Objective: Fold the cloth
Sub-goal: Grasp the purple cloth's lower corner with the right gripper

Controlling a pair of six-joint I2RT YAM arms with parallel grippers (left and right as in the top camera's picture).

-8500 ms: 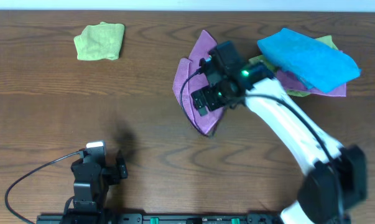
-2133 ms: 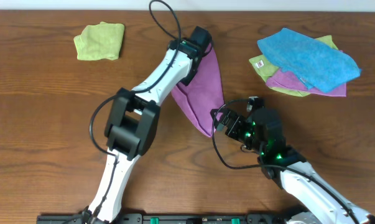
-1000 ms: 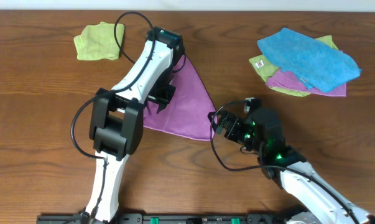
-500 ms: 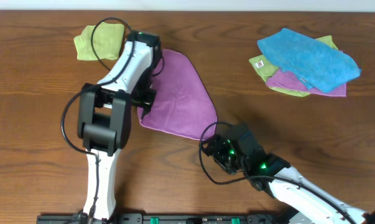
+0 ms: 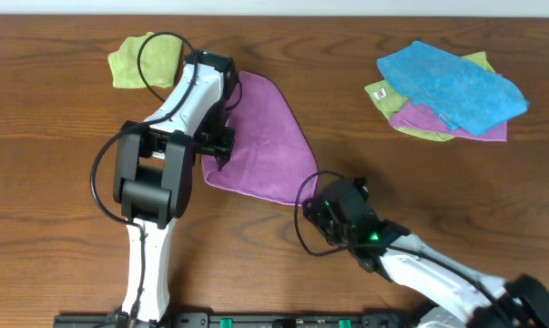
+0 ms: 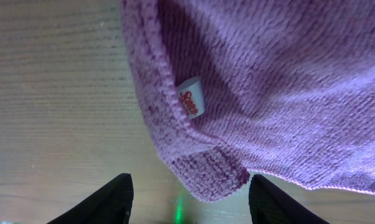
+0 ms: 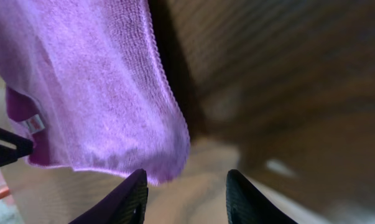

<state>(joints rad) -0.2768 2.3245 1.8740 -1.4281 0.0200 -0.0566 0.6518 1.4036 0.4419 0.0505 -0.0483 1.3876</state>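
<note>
Overhead: magenta-purple square terry cloth (image 5: 265, 137) lies spread on the wooden surface (image 5: 65, 191), probably laid flat for folding; left tool (image 6: 190, 186) apart at its tagged corner (image 6: 190, 99); right tool (image 7: 187, 177) apart, empty, nearer.

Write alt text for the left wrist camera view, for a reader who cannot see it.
A magenta-purple terry cloth lies on a wooden table, one corner curled over just below a small white tag with red lettering. The left gripper is open at the bottom edge, its two black fingers either side of that corner, holding nothing.
</note>
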